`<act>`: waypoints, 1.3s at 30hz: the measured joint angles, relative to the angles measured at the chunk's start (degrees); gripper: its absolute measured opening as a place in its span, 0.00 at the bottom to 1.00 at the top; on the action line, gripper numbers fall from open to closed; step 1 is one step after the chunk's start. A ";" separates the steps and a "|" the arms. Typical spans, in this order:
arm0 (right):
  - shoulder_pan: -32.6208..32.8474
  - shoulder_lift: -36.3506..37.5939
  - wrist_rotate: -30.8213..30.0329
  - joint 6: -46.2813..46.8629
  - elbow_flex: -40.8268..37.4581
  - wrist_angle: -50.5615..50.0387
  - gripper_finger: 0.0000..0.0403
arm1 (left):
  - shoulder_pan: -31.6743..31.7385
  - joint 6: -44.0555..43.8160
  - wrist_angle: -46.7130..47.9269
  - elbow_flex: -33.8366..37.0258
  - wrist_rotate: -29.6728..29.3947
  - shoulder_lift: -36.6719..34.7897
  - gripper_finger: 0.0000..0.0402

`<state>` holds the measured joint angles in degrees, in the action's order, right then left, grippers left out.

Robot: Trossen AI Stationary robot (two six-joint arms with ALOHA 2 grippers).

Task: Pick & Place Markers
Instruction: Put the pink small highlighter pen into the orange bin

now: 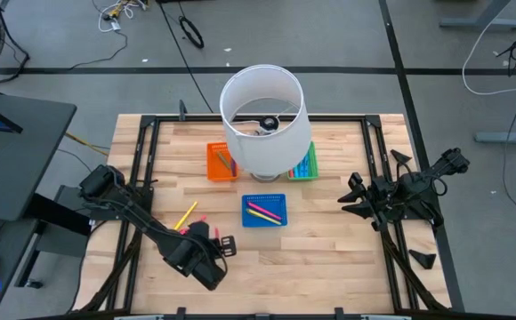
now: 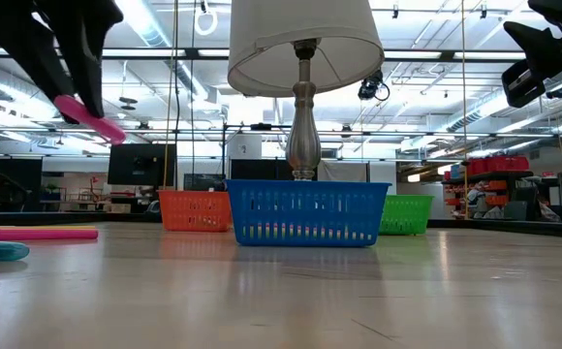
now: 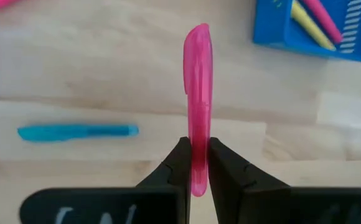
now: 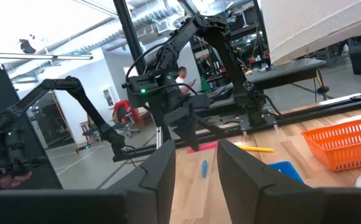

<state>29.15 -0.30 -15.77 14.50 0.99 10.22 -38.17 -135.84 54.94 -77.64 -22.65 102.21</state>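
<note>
The lamp (image 1: 262, 120) stands at the middle of the table's (image 1: 329, 244) far half, and everything else is placed from it. The left gripper (image 3: 196, 171) is well in front of the lamp and toward the left side, lifted off the wood, its jaws pinched tight on a pink marker (image 3: 197, 106) that sticks out past the fingertips; in the low view that marker (image 2: 89, 118) hangs clear above the tabletop. Under and just beyond that gripper, a blue marker (image 3: 78, 132) lies flat on the wood, and a second pink marker (image 2: 34, 233) lies on the table close by. A yellow marker (image 1: 185, 214) rests on the table in front of the lamp and to its left, between the left arm and the blue tray (image 1: 264, 211). The blue tray sits directly in front of the lamp base and holds a yellow and a pink marker (image 3: 320, 18) lying side by side. The orange tray (image 1: 221, 162) is just left of the lamp, with markers in it partly hidden by the shade. The green tray (image 1: 306, 163) is just right of the lamp, mostly covered by the shade. The right gripper (image 4: 196, 168) waits well to the lamp's right, near the table's right edge, raised, its jaws parted with nothing between them.
</note>
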 joint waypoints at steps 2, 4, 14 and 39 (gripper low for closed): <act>-0.02 -0.01 -0.02 0.00 0.00 0.00 0.29 | -0.04 -0.01 -0.75 -0.01 0.73 0.00 0.10; 0.00 -0.01 0.00 0.00 0.00 -0.02 0.29 | -0.09 0.03 -0.85 -0.01 0.85 0.00 0.10; 0.00 -0.02 -0.01 0.00 0.00 0.00 0.29 | -0.04 0.00 -1.90 -0.01 -0.04 0.00 0.10; 0.00 0.00 0.00 0.00 0.00 -0.02 0.29 | 0.07 2.06 -2.15 0.17 4.61 0.02 0.10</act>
<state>29.15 -0.30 -15.77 14.50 0.99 10.20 -38.11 -133.78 52.80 -77.47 -18.04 102.24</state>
